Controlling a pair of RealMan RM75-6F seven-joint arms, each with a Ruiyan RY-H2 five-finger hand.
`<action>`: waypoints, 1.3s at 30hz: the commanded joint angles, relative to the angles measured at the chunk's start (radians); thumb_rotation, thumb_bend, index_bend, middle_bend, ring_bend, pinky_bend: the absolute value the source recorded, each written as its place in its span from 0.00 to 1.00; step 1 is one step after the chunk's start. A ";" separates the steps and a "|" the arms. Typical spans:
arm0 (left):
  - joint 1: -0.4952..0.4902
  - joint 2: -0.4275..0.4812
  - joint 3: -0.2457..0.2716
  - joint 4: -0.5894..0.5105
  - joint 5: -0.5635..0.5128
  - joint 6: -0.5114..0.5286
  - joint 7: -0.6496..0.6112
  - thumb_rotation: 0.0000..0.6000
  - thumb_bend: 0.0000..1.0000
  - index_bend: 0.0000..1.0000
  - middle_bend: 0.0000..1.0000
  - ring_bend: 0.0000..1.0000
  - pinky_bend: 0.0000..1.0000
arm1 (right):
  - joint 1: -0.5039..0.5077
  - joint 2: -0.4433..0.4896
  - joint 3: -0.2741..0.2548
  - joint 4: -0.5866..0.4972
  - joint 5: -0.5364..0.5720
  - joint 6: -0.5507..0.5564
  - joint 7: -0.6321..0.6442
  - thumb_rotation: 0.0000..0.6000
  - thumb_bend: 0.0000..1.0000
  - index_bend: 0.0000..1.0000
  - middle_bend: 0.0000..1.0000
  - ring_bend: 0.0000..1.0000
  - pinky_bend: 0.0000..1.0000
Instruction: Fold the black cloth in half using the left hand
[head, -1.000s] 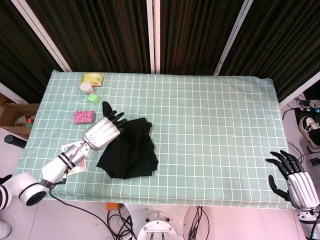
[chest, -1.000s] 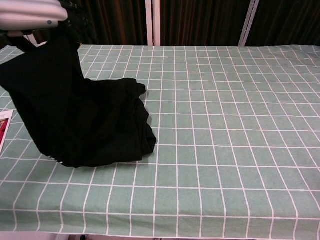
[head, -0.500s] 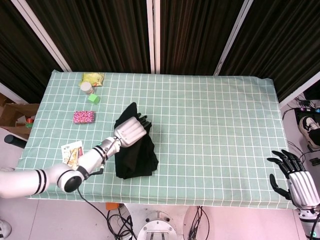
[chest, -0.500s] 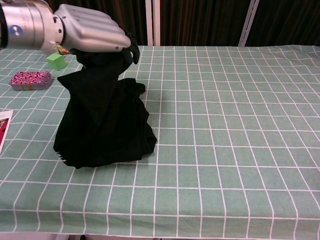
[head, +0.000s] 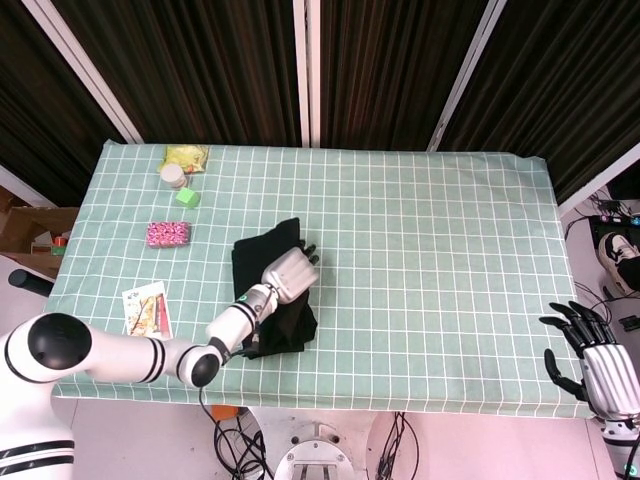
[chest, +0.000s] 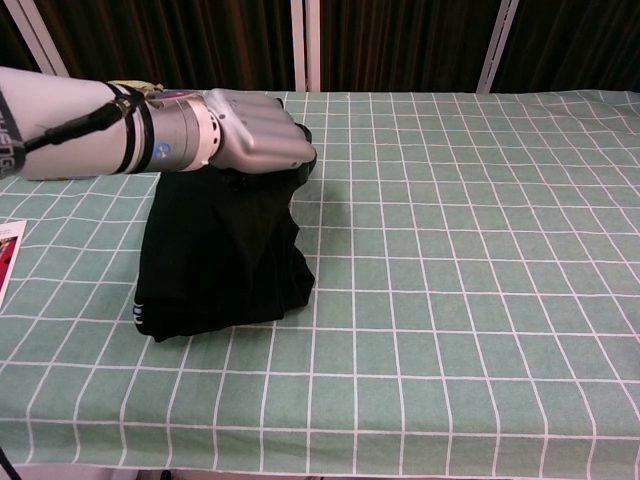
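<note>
The black cloth (head: 256, 258) lies in the left middle of the green checked table (head: 430, 250). My left hand (head: 291, 273) is over its right side and holds the edge low, down on the folded cloth. In the chest view the left hand (chest: 252, 141) is curled in a fist on the cloth's top edge, and the black cloth (chest: 215, 265) lies below it in a doubled heap. My right hand (head: 590, 360) hangs off the table's right front corner, fingers spread and holding nothing.
A pink patterned box (head: 167, 234), a green cube (head: 186, 197), a white jar (head: 173, 175) and a yellow packet (head: 186, 156) sit at the far left. A printed card (head: 147, 308) lies near the front left edge. Dark curtains stand behind the table.
My left hand has carried the cloth's edge from the left side over to the right and lowered it. The cloth has narrowed into a doubled shape. The right hand has barely moved.
</note>
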 joint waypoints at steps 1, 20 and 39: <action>-0.010 -0.014 0.020 0.005 -0.024 0.030 0.026 1.00 0.64 0.57 0.20 0.09 0.18 | 0.000 -0.002 0.000 0.001 0.000 0.000 0.000 1.00 0.48 0.32 0.19 0.09 0.16; 0.026 -0.002 0.044 -0.069 -0.051 0.106 -0.027 1.00 0.30 0.30 0.14 0.08 0.18 | -0.002 -0.006 0.001 -0.012 -0.015 0.009 -0.022 1.00 0.48 0.32 0.19 0.09 0.16; 0.314 0.244 -0.049 -0.255 0.362 0.262 -0.553 1.00 0.00 0.15 0.15 0.08 0.19 | 0.002 -0.013 0.011 -0.002 -0.014 0.017 -0.004 1.00 0.47 0.32 0.19 0.09 0.16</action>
